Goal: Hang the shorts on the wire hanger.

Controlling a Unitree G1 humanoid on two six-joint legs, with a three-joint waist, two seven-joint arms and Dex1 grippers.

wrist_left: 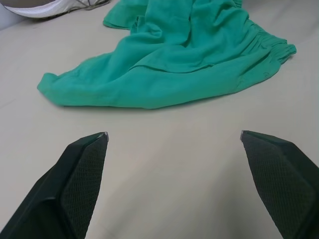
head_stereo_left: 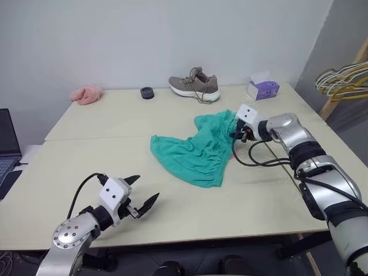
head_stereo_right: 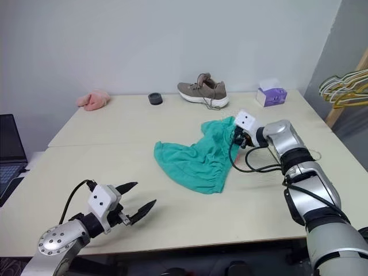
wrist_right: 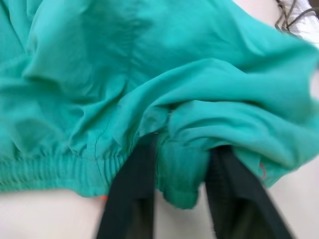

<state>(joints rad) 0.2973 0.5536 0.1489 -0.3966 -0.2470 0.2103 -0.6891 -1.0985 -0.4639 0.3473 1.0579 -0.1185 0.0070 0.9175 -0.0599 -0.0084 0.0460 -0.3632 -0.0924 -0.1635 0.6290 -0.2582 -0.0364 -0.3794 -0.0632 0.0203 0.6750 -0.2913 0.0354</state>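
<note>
Teal shorts (head_stereo_left: pixel 198 148) crumpled mid-table (head_stereo_left: pixel 103 123), right edge lifted. Right gripper (head_stereo_left: pixel 238 133) at shorts' 3 o'clock edge, fingers (wrist_right: pixel 130 194) part closed, fold of cloth pinched between them. Left gripper (head_stereo_left: pixel 140 196) at shorts' 7 o'clock, well apart, fingers spread wide, holding nothing. Sneaker (head_stereo_left: pixel 194 84) at 12 o'clock of shorts

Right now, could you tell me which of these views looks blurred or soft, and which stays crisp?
Right wrist view: soft and smeared, the shorts and the dark fingers lack clean edges. Left wrist view: crisp, the mesh on the fingers reads clearly. Head views: even light, with faint shadows under the shoe.
</note>
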